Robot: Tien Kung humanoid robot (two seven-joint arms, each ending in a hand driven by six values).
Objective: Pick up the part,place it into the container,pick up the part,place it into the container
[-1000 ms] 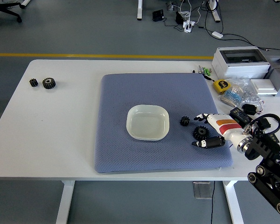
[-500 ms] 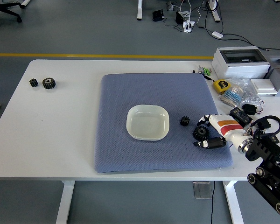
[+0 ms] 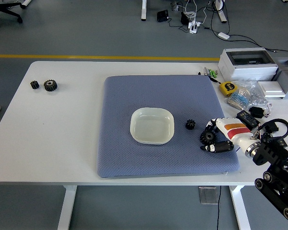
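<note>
Grey floor with a yellow line runs behind our white table (image 3: 62, 143), and a blue-grey mat (image 3: 134, 158) covers the middle of it. We start at our right hand (image 3: 215, 136), which reaches in from the table's right edge to the mat's near right corner. Its fingers (image 3: 216, 147) curl around the larger black gear (image 3: 206, 137), thumb on one side and fingertips on the other, so we read the hand as closed on that gear, though the gear appears to rest on the mat and is not lifted. Just beside it, toward the mat's middle, lies the smaller black gear (image 3: 190, 124), free of the hand. Further left, at the mat's centre, sits the white dish (image 3: 152, 125), with nothing in it. Two more gears (image 3: 44, 85) lie close together near the table's far left corner, and boxes, a tape measure (image 3: 225, 87) and cable clutter crowd the far right corner. Our left arm is out of view.

We judge this to be the first pick, with the grasp just forming. The next move calls for a firm hold, a clean lift that clears the smaller gear, and a carry left over the dish rim before release.
</note>
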